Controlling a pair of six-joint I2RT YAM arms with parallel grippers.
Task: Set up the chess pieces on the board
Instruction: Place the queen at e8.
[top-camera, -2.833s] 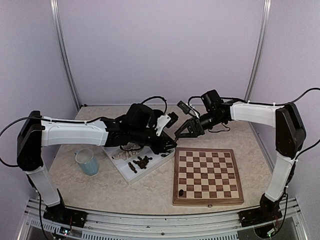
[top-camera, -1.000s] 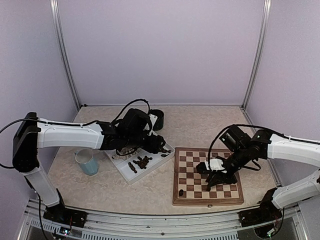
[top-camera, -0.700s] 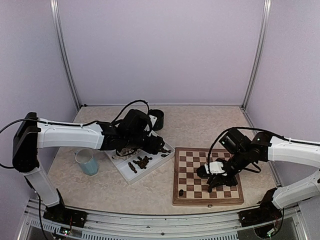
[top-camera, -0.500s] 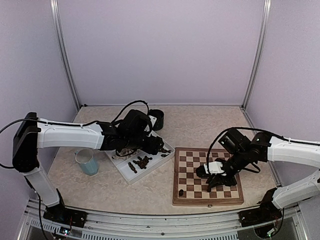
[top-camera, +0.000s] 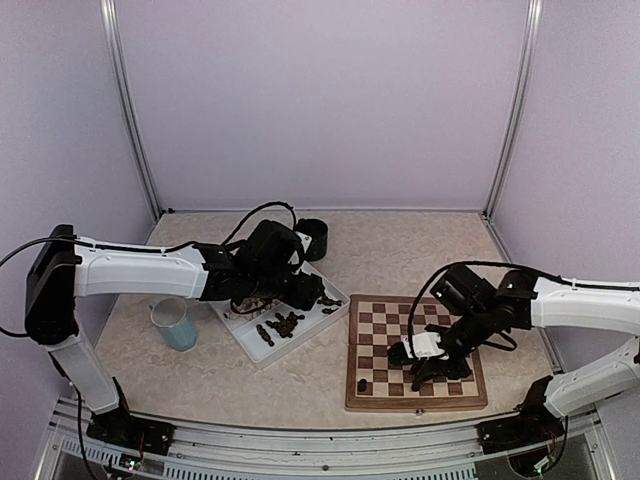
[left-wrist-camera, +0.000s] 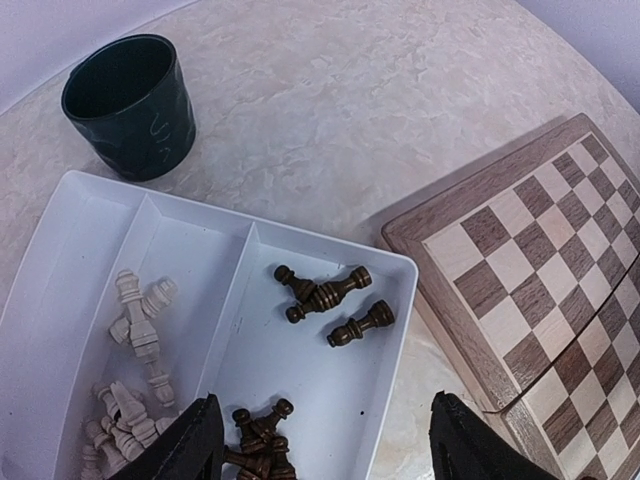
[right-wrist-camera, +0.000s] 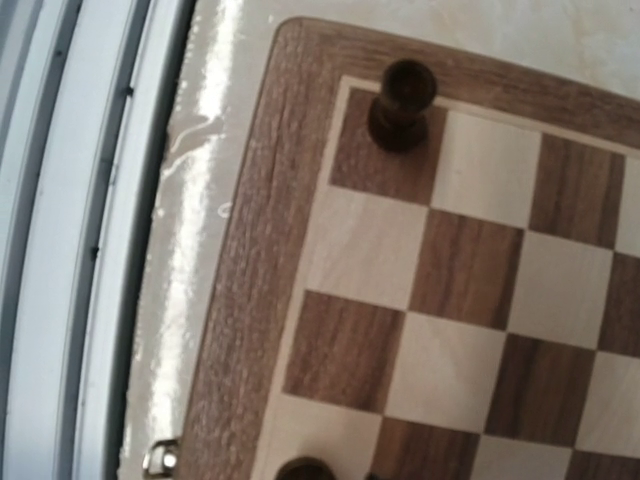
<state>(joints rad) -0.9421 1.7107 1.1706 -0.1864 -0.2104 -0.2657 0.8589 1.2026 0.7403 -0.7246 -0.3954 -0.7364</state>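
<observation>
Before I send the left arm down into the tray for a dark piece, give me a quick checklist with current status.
1. Left gripper open, nothing between its fingers: ok.
2. Left gripper over the dark-piece compartment of the tray: ok.
3. Lone dark piece lies on its side, apart from the others: ok.
4. Right gripper shut, low over the near rows of the board; holding a piece: cannot tell.
5. Corner piece upright on the near-left corner square: ok.
6. Arms well apart: ok.
</observation>
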